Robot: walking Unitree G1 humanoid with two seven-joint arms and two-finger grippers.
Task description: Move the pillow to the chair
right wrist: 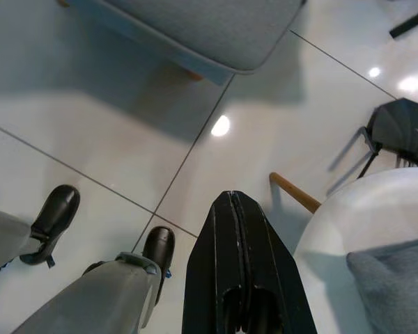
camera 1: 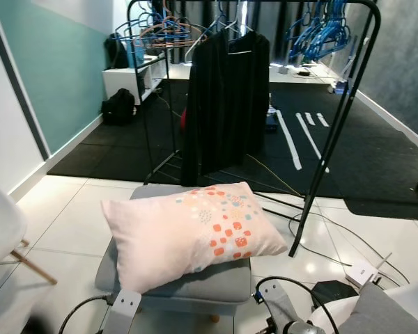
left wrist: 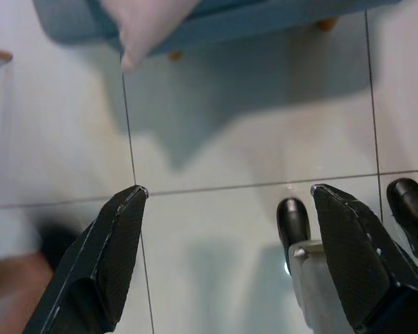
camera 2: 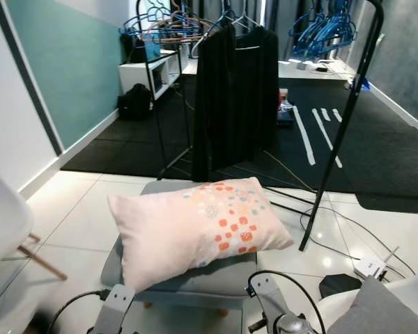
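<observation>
To take the pillow (camera 1: 195, 233) from the grey stool (camera 1: 195, 285) well, the spread left gripper (left wrist: 226, 198) should rise to its near-left corner, while the right gripper (right wrist: 238, 209), fingers pressed together, must first open.

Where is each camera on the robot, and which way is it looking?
Head eyes: look forward and down at the pillow on the grey stool; both arms' tops show.
Left wrist: looks down past the open left claw at floor tiles, the robot's feet.
Right wrist: looks down past the shut right claw at floor, a white chair.
Shared: both wrist views catch the stool's edge.
</observation>
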